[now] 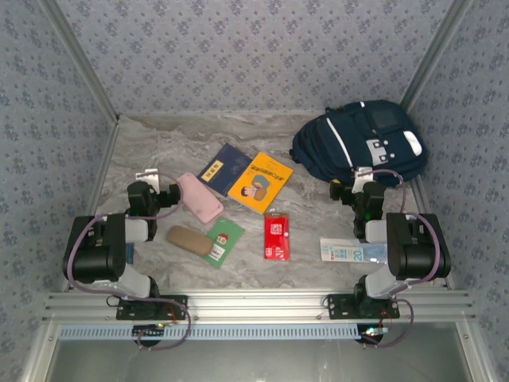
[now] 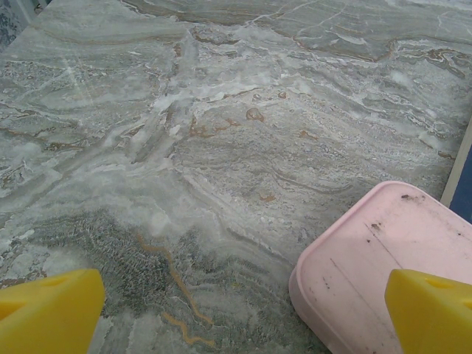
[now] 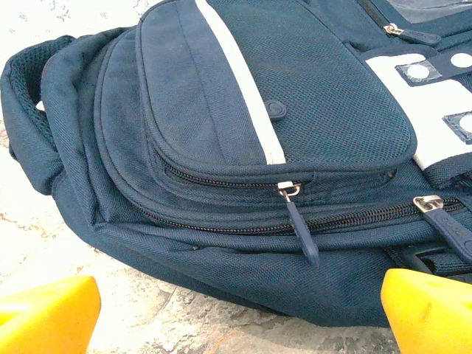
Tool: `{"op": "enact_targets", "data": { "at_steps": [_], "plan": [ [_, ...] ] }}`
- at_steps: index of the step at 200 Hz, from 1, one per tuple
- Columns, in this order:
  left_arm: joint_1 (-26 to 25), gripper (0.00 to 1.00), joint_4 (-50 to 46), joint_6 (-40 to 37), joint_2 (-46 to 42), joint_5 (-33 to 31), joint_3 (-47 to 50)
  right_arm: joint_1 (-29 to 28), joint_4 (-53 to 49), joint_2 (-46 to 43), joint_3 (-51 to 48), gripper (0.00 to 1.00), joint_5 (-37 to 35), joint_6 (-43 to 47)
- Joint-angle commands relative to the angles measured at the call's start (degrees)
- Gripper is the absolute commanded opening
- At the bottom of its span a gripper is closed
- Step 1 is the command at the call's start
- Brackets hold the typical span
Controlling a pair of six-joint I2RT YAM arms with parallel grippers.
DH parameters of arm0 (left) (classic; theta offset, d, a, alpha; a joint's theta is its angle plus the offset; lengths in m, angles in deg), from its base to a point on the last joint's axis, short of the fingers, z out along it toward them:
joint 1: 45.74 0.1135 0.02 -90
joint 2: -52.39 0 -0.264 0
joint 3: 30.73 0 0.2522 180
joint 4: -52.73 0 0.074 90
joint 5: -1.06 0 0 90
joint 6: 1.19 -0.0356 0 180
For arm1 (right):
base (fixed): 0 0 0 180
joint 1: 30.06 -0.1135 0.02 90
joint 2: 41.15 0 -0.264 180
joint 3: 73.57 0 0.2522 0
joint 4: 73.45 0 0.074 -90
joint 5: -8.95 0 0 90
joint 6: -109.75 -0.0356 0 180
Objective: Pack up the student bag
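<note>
— What is cut off at the right wrist?
— The backpack [image 3: 243, 147] is cropped at top and right; one zip pull [image 3: 450, 225] is cut by the right edge.
— Elsewhere?
— The pink case [image 2: 369, 258] is cropped at bottom and right. The white box [image 1: 342, 251] is partly covered by the right arm [image 1: 409, 243]; print on the yellow book [image 1: 260, 182] cannot be read.

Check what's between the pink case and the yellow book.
A navy-blue booklet lies between the pink case and the yellow book; the top external view shows it.

Top view overlooks the table [image 1: 159, 151]; close wrist views share its student bag [image 3: 295, 88] and pink case [image 2: 383, 251].
</note>
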State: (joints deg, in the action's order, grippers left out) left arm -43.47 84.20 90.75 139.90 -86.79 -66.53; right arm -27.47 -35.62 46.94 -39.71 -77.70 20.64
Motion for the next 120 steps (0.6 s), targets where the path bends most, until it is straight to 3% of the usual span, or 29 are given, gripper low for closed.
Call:
{"op": "enact_targets", "data": {
  "at_steps": [1, 13, 28, 50, 61, 76, 93, 109, 120],
  "plan": [
    [0.3, 0.98, 2.1, -0.8, -0.1, 0.9, -1.3, -0.2, 0.7, 0.1, 0.3, 1.0, 0.0, 0.2],
    [0.2, 0.98, -1.0, -0.9, -2.9, 0.5, -1.6, -0.2, 3.4, 0.0, -1.1, 1.0, 4.5, 1.8],
    [-0.4, 0.98, -6.6, -0.3, -7.8, -2.7, -2.6, -0.7, 4.3, -1.6, -2.2, 1.0, 4.1, 2.1],
    [-2.6, 0.98, -12.8, -2.1, -14.9, -3.8, -4.5, -3.5, -6.0, -10.9, -0.4, 1.0, -3.7, 2.8],
    [-5.3, 0.98, -14.8, -3.7, -19.5, -4.2, -5.2, -7.4, -14.4, -16.7, 2.5, 1.0, -7.2, 5.1],
    [-10.0, 0.98, -16.1, -4.3, -25.3, -4.0, -6.3, -14.3, -16.7, -23.2, 4.9, 1.0, -9.4, 6.6],
    [-13.9, 0.98, -21.4, 2.1, -30.8, -1.3, -9.5, -22.6, -21.0, -28.8, 8.6, 1.0, -9.5, 10.1],
    [-18.9, 0.98, -34.3, 8.7, -33.7, -4.2, -16.9, -29.1, -30.4, -32.6, 15.1, 1.0, -13.1, 8.0],
    [-23.2, 0.98, -47.3, 14.0, -33.6, -9.4, -23.9, -34.5, -35.5, -32.8, 19.4, 1.0, -22.0, 4.7]
  ]
}}
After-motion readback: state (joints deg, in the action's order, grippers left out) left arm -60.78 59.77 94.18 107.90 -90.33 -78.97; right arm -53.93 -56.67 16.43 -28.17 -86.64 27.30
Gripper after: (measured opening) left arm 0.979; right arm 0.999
